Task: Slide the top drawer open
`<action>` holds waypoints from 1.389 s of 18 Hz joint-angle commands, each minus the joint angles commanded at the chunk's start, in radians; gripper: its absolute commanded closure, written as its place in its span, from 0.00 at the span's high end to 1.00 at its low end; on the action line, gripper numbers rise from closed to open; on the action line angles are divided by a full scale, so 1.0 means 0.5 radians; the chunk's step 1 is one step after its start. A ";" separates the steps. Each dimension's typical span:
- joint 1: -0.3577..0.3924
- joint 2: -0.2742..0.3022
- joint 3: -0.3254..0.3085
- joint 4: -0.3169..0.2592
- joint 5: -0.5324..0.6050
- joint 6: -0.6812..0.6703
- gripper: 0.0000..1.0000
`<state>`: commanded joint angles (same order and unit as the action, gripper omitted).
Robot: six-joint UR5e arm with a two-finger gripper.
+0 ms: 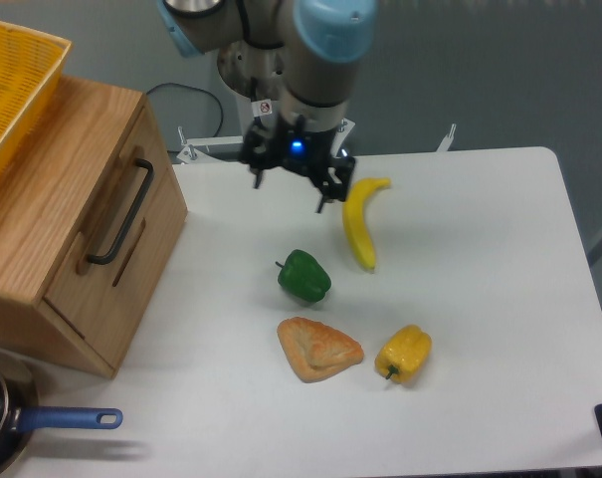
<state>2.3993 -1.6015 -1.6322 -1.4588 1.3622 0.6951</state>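
While the white table [480, 299] fills most of the view, a grey floor and a grey wall lie behind it, and the arm's base post [266, 110] stands at the far edge with a black cable beside it. On the table lie a banana [359, 221], a green pepper [304, 276], a pastry [318, 349] and a yellow pepper [404, 353], each apart from the others. A pan [22, 423] with a blue handle sits at the near left corner. A wooden cabinet [52, 199] stands at the left with a yellow basket [10, 85] on top. Its drawer [121, 224] is shut, light oak, with a black bar handle [121, 212] and a wooden strip beside it. The gripper [291, 189] hangs above the table between cabinet and banana, 2 fingers spread, holding nothing.
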 joint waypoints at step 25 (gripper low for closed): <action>-0.378 -0.181 0.111 0.018 -0.055 -0.433 1.00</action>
<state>2.2105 -1.6920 -1.5769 -1.4496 1.3346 0.4786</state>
